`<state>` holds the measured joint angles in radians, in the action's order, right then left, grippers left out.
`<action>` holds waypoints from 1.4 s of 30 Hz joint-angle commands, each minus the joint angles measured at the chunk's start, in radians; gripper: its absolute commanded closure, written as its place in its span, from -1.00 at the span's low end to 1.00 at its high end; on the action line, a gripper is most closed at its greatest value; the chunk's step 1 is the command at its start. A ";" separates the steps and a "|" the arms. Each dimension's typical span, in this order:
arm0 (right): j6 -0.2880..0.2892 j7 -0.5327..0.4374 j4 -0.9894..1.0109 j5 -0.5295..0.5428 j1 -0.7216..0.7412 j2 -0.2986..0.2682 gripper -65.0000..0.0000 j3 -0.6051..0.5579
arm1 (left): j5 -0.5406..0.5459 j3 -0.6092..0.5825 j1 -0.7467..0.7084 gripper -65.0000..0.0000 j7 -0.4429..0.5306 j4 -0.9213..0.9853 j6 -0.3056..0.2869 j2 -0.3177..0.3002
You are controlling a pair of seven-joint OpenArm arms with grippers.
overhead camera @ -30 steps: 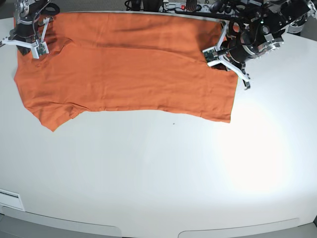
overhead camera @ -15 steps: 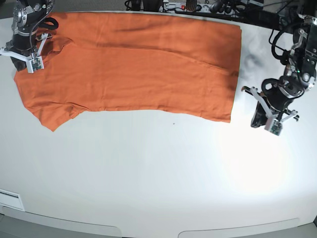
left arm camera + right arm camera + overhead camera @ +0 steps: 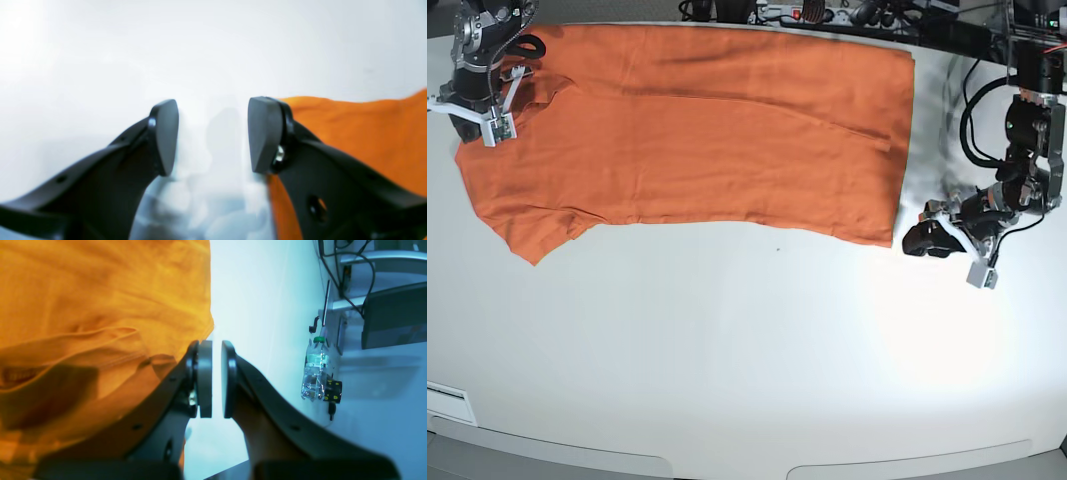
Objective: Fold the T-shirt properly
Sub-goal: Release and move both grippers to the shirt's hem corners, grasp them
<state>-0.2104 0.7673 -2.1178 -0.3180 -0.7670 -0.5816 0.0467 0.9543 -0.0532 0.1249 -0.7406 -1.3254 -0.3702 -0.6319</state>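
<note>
Left gripper (image 3: pixel 213 136) agape beside T-shirt (image 3: pixel 367 133)

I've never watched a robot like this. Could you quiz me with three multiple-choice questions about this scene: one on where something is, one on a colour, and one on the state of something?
1. Where is the left gripper?
A. on the bare table beside the shirt's edge
B. on the middle of the shirt
C. over the bottle

2. What colour is the T-shirt?
A. blue
B. orange
C. green

3. How do the left gripper's jaws stand?
A. clamped on cloth
B. apart, with nothing between them
C. shut on a bottle

Answers:
1 A, the base view shows it on the white table just off the shirt's corner.
2 B, it is orange in every view.
3 B, the left wrist view shows only table between them.
</note>
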 commanded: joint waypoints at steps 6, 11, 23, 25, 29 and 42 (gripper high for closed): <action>-0.015 -0.016 -0.016 -0.019 -0.002 -0.014 0.76 0.006 | 0.037 -0.096 0.003 -0.07 -0.058 0.015 -0.038 0.019; -0.015 -0.015 -0.016 -0.019 -0.003 -0.014 0.76 0.006 | 0.063 -0.157 0.004 -0.04 -0.072 0.014 -0.068 0.020; -0.004 -0.056 -0.016 0.045 0.032 -0.014 0.76 0.006 | 0.076 -0.154 0.073 1.00 -0.060 0.014 -0.087 0.019; 0.024 -0.055 -0.016 0.076 0.062 -0.014 0.74 0.006 | 0.076 -0.154 0.076 1.00 -0.060 0.014 -0.087 0.019; 0.008 -0.045 -0.008 0.159 0.161 -0.014 0.36 0.006 | 0.066 -0.154 0.069 1.00 -0.060 0.014 -0.087 0.020; 0.230 -0.090 0.414 0.501 0.675 -0.015 0.02 0.007 | -0.019 -0.154 0.069 1.00 -0.022 0.014 -0.133 0.019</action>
<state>0.0360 0.7010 -1.6836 0.2012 -0.1036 -0.5762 0.0444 0.9581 -0.2104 0.1829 -0.7479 -1.3060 -0.5072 -0.5964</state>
